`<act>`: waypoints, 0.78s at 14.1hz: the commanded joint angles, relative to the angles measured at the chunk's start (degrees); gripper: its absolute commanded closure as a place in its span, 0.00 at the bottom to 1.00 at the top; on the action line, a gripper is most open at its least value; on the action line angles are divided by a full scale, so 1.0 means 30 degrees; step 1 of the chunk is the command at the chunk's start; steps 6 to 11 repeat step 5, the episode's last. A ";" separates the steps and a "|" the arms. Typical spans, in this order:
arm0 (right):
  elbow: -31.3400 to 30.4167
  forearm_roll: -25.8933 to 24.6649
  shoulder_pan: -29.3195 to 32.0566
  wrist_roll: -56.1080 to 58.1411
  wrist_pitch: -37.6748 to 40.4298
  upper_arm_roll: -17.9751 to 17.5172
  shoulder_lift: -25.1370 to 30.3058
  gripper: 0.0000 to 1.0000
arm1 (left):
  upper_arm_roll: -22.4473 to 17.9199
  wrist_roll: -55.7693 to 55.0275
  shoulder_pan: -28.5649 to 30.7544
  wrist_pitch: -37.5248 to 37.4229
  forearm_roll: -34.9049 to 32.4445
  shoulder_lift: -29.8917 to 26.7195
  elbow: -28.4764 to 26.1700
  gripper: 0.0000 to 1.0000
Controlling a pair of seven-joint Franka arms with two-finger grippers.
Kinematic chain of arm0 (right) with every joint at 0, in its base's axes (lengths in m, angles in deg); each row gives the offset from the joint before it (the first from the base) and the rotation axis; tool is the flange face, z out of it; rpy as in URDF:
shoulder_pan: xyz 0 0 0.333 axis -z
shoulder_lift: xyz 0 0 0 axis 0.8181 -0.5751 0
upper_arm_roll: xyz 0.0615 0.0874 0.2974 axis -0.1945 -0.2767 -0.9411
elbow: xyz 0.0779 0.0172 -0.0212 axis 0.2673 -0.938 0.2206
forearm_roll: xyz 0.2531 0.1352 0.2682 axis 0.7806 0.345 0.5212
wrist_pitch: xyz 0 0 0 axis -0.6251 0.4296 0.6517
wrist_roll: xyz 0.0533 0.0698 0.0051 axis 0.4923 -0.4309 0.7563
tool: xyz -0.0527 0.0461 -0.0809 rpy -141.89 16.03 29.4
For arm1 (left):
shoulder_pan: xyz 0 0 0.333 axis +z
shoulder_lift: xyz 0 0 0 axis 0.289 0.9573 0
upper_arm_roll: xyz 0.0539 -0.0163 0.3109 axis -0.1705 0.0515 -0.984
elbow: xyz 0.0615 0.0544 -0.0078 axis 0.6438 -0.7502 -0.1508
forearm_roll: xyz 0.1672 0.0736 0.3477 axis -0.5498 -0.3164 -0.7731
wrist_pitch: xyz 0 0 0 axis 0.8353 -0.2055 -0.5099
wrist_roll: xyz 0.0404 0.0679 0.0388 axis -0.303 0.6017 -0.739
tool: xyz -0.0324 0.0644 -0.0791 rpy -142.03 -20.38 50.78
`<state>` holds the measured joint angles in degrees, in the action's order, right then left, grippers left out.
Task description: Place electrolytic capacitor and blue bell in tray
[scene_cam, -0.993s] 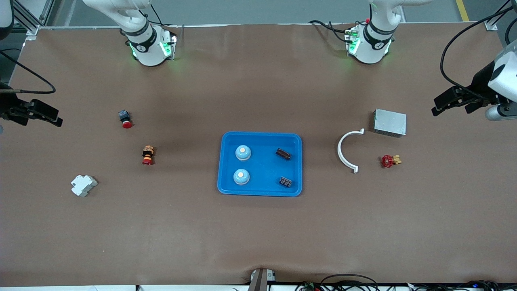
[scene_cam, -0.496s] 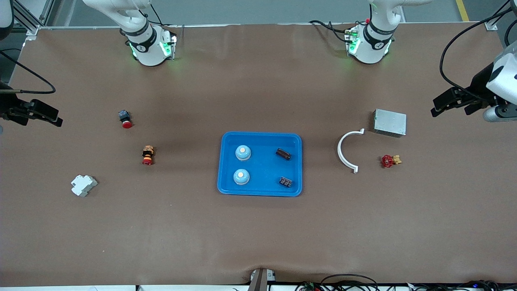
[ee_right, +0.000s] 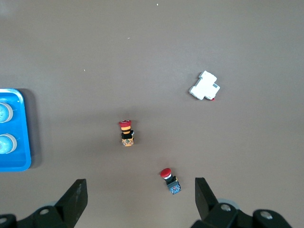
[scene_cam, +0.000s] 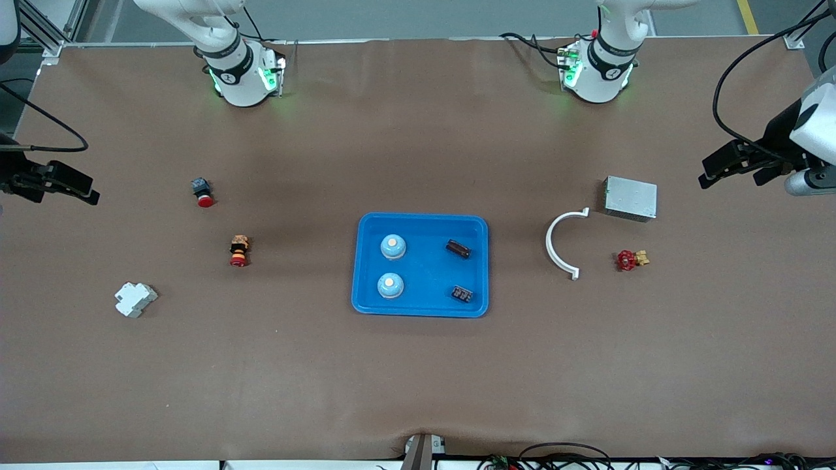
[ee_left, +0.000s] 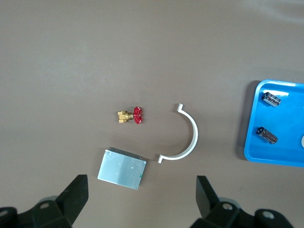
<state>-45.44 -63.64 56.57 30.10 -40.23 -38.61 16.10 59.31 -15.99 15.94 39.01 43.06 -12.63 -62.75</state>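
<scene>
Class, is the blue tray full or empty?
Neither: the tray holds two bells and two capacitors, with bare floor between them.

Even overhead light, moderately bright, across brown table (scene_cam: 418, 378). Soft, short shadows beside tray (scene_cam: 422, 311); broad faint dark patches on table farther from front camera than tray. Green glow at both arm bases. Small glare on tray. Front view sharp throughout; wrist views slightly softer, muted in colour.
</scene>
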 commanded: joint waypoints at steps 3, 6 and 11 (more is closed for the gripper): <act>-0.0380 0.0094 0.0088 -0.0223 -0.0334 -0.0084 0.0345 0.00 | 0.0127 0.0051 0.0080 -0.0063 -0.0399 0.0293 0.0440 0.00; -0.0380 0.0006 0.0087 -0.0252 -0.0365 -0.0084 0.0316 0.00 | 0.0127 0.0051 0.0110 -0.0063 -0.0428 0.0293 0.0440 0.00; -0.0380 0.0006 0.0087 -0.0252 -0.0365 -0.0084 0.0316 0.00 | 0.0127 0.0051 0.0110 -0.0063 -0.0428 0.0293 0.0440 0.00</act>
